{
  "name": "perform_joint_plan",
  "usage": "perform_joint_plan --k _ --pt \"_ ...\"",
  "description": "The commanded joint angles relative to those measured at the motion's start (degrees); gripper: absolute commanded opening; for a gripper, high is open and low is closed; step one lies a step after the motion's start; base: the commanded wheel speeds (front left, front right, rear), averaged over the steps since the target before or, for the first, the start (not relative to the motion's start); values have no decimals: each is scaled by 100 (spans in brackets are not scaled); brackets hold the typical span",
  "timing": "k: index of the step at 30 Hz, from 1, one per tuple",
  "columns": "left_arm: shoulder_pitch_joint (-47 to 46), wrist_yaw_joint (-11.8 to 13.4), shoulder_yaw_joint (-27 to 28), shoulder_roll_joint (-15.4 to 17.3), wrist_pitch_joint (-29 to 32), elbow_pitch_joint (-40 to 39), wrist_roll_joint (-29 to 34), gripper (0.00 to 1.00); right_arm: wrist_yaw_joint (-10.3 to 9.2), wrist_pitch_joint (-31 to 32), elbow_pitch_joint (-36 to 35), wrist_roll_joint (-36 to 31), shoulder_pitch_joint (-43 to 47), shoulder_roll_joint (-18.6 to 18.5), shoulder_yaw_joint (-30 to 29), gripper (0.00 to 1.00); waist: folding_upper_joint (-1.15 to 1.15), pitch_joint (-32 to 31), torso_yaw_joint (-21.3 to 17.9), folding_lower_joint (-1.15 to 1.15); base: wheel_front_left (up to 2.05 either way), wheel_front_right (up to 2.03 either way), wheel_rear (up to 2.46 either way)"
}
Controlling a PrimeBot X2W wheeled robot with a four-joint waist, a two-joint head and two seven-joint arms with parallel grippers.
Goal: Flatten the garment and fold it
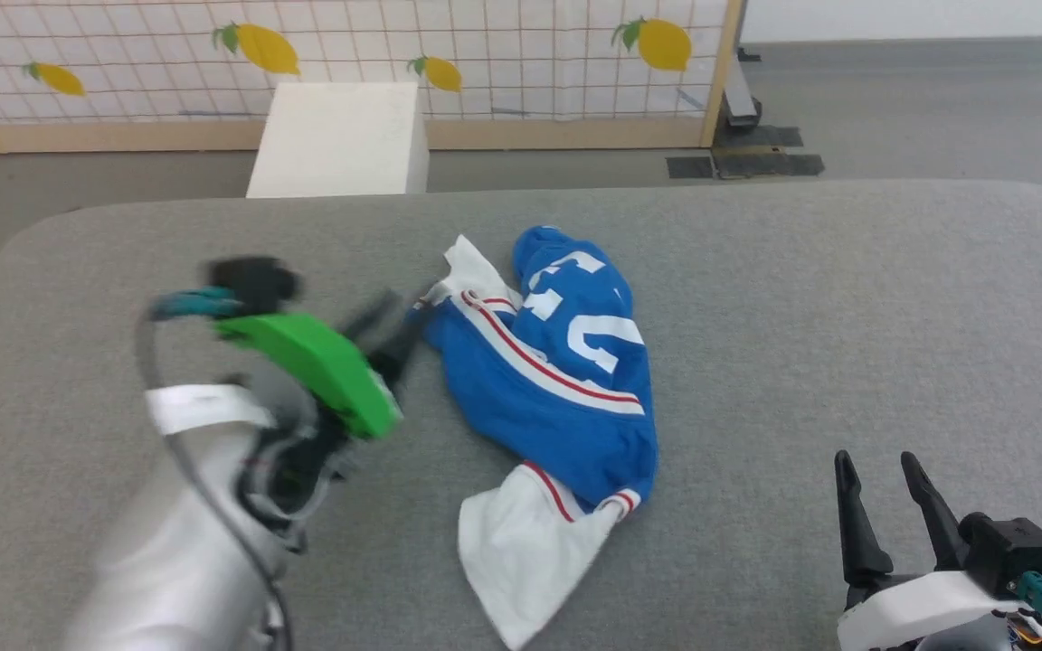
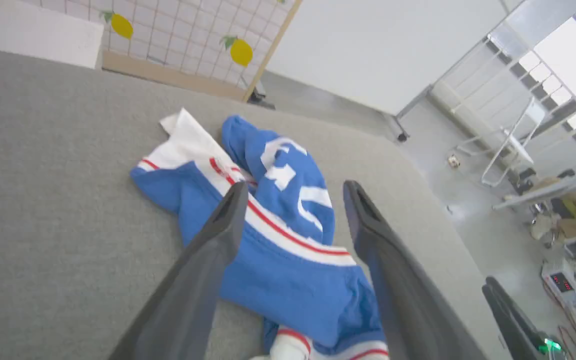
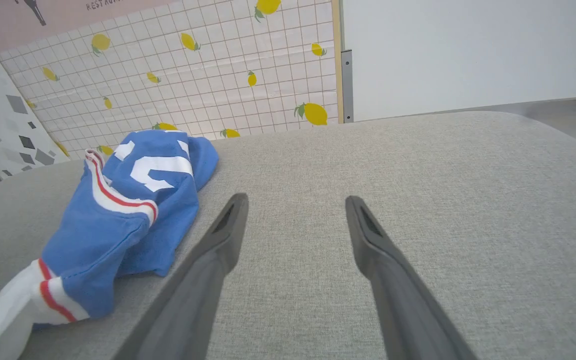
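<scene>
Cannot read the garment [image 1: 557,398] lettering, lost in folds; cannot trace the blurred left gripper [image 1: 399,321] in head view.

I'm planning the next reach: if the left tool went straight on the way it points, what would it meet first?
Most likely nothing on the table: the open left tool points almost level and would pass over the garment, lying just ahead of it. How close it is, the views leave unclear.

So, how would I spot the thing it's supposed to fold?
Find the wide grey padded table; near its middle lies a crumpled garment. It is royal blue with white sleeves, red-and-white striped trim and large white lettering, unlike the plain white block behind the table.
</scene>
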Motion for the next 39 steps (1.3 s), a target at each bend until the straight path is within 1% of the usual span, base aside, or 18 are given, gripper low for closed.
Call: perform_joint_plan --k 1,2,4,6,8,10,12,14,17,21,25,28,32,35,36,37,38,39 --pt "139 128 195 177 -427 -77 146 100 -9 -32 -24 40 63 3 1 100 0 -118 127 0 0 0 0" --pt "235 200 302 307 -823 -159 349 100 -9 -32 -27 44 72 3 2 100 0 -134 152 0 0 0 0" --pt "479 429 466 516 -1588 -202 772 100 -9 -32 -21 53 83 3 11 100 0 -162 191 0 0 0 0" --pt "770 629 551 668 -2187 -221 1193 100 -9 -32 -3 54 94 3 25 100 0 -188 221 0 0 0 0" --pt "1070 805 639 738 -2385 -299 1617 100 -9 -30 34 52 106 3 41 100 0 -202 252 0 0 0 0" --pt "1372 944 894 656 -2426 -538 2009 100 -9 37 84 62 112 3 48 100 0 -201 288 0 0 0 0" --pt "1722 1029 1240 477 -2430 -912 2511 100 -9 186 134 59 99 3 55 100 0 -176 318 0 0 0 0" --pt "2096 1057 1505 256 -2431 -1212 2957 100 -9 380 184 95 58 3 86 100 0 -155 331 0 0 0 0" --pt "2530 1059 1793 -81 -2432 -1543 3418 100 -9 852 223 160 -101 3 217 100 0 -103 343 0 0 0 0" --pt "2861 924 2074 -438 -2433 -1730 3802 100 -9 1936 179 379 -605 3 615 100 0 -15 364 0 0 0 0" --pt "2927 673 2281 -670 -2433 -1726 4071 100 -9 3309 164 666 -1209 3 1215 100 0 91 438 0 0 0 0" --pt "2868 481 2402 -813 -2434 -1650 4225 100 -9 4241 292 540 -1557 3 1509 100 0 188 550 0 0 0 0" --pt "2737 262 2514 -990 -2434 -1570 4393 100 -9 5101 525 362 -1738 3 1716 100 0 332 730 0 0 0 0" --pt "2677 130 2608 -1082 -2434 -1496 4488 100 -9 5426 615 456 -1725 3 1879 100 0 391 811 0 0 0 0" --pt "2660 80 2654 -1115 -2434 -1466 4526 100 -9 5460 604 567 -1713 3 1949 42 0 413 826 0 0 0 0" --pt "2655 62 2682 -1131 -2434 -1452 4543 100 -9 5444 589 608 -1713 3 1976 13 0 418 828 0 0 0 0" --pt "2652 38 2736 -1159 -2434 -1431 4563 100 -9 5381 551 628 -1718 3 1991 0 0 422 821 0 0 0 0" --pt "2652 20 2778 -1179 -2434 -1420 4579 100 -9 5291 508 618 -1730 3 1948 0 0 425 810 0 0 0 0"
